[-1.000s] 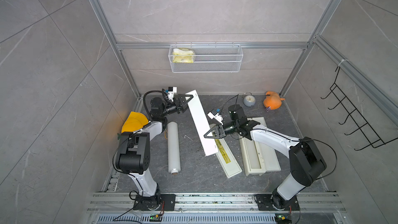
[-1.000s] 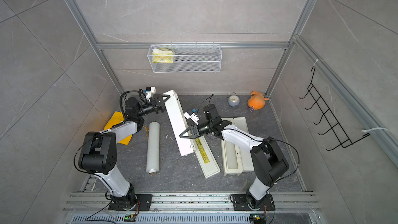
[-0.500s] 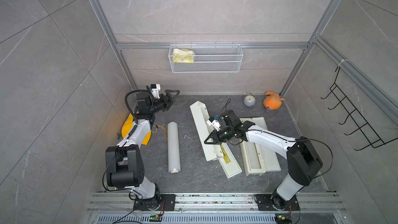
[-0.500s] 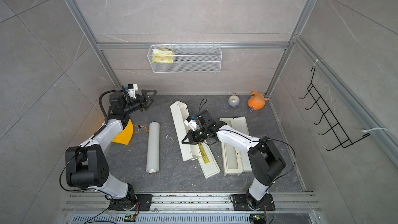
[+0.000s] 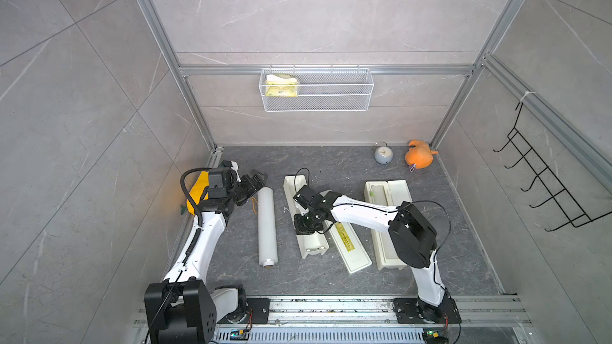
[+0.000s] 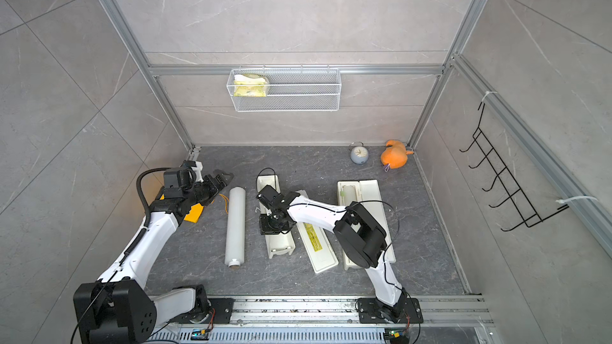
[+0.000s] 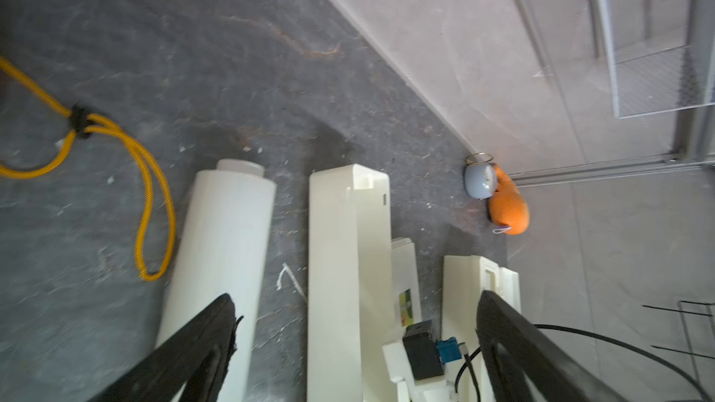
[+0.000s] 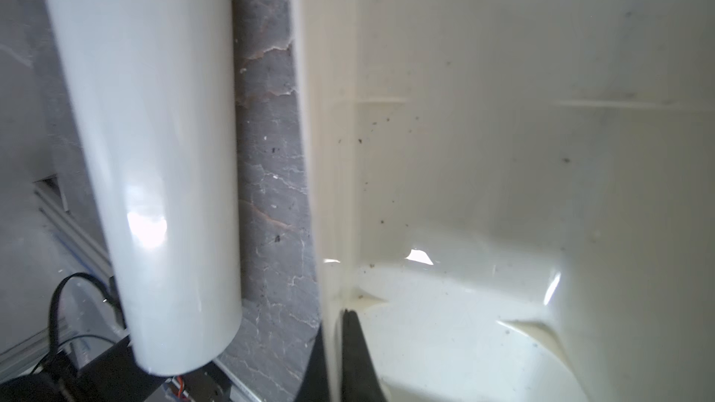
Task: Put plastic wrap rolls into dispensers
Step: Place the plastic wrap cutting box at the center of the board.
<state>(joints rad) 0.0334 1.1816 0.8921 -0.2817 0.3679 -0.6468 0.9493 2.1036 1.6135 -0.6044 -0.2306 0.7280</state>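
Glossy milky film roll (image 8: 154,148); smooth, seemingly plastic dispenser (image 8: 503,129); matt veined floor (image 8: 267,187).

Both arms are glossy white shells with chunky black joint blocks. Left arm (image 5: 207,243) carries a ribbed black hose (image 5: 182,185), right arm (image 5: 361,215) just thin loose black wires (image 5: 447,218).

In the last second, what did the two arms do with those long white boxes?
The open box came down and turned open side up beside the roll. The left gripper pulled away from its far end, jaws open, towards the roll. The right gripper stayed pinched on the box wall. Roll, other box unmoved.
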